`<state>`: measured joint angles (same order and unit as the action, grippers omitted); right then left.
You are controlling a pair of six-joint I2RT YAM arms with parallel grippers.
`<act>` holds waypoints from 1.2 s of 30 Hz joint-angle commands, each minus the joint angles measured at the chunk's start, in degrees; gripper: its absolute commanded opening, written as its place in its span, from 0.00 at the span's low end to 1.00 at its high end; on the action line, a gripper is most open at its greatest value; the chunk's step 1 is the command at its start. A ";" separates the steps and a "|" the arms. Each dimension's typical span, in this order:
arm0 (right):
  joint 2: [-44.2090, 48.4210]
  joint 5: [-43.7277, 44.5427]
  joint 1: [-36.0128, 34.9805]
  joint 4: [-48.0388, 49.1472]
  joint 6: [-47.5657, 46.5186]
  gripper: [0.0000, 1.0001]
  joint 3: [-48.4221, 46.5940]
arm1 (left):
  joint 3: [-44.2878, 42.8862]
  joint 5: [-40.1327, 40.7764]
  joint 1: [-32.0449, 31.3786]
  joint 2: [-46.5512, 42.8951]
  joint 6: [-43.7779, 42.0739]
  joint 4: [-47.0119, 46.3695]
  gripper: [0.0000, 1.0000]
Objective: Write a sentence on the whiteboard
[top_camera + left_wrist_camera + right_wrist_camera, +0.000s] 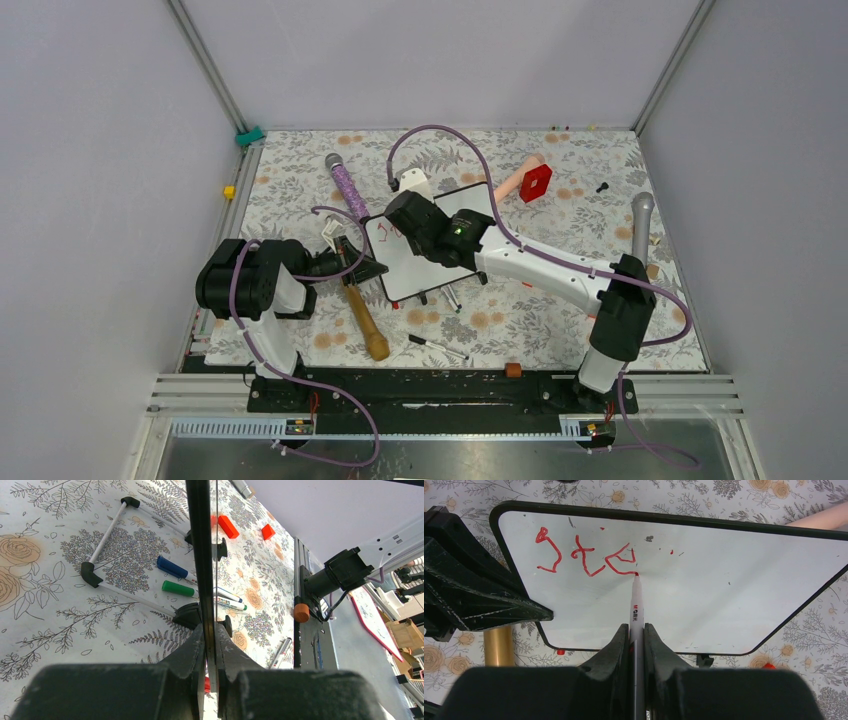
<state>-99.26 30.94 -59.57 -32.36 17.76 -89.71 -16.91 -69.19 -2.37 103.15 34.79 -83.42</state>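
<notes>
The whiteboard (704, 595) stands tilted on the floral cloth and is seen edge-on (200, 555) in the left wrist view. My left gripper (211, 630) is shut on its left edge; its fingers (474, 590) show beside the board. My right gripper (636, 632) is shut on a white marker (636, 610) whose red tip touches the board. The sentence (584, 557) reads "ste" in red at the board's upper left. From above, the right gripper (398, 228) covers the top of the whiteboard (415, 270), and the left gripper (372, 268) is at its side.
A blue marker (172, 567) and a green marker (180, 588) lie under the board by its stand (107, 535). A gold microphone (365, 320), a black marker (437, 346), a purple-handled tool (345, 185), a red block (535, 183) and a grey cylinder (641, 225) lie around.
</notes>
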 commanded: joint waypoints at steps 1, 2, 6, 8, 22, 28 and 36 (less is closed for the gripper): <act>3.16 1.11 0.65 0.10 -0.20 0.00 -1.24 | 0.38 -4.05 -1.04 0.64 -4.74 -0.96 0.00; 3.76 0.84 0.64 0.49 -0.26 0.00 -0.99 | 0.38 -4.07 -1.05 0.58 -4.73 -0.96 0.00; 6.14 0.98 0.66 2.51 -0.79 0.00 0.64 | 0.30 -4.07 -1.01 0.71 -4.72 -0.96 0.00; 6.91 1.09 0.84 2.94 -1.03 0.00 0.85 | 0.22 -4.05 -1.04 0.77 -4.51 -0.96 0.00; 4.27 0.04 2.32 2.57 -2.22 0.00 -1.32 | 0.21 -4.12 -1.05 0.90 -4.47 -0.96 0.00; 2.97 -0.96 2.62 2.54 -2.20 0.00 -2.16 | 0.21 -4.16 -1.01 0.89 -4.47 -0.96 0.00; 2.23 -1.48 2.93 2.60 -2.36 0.00 -3.01 | 0.20 -4.10 -1.06 0.82 -4.51 -0.96 0.00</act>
<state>-96.75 30.26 -57.30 -30.55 16.05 -89.65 -16.91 -69.23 -2.44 103.15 34.48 -83.64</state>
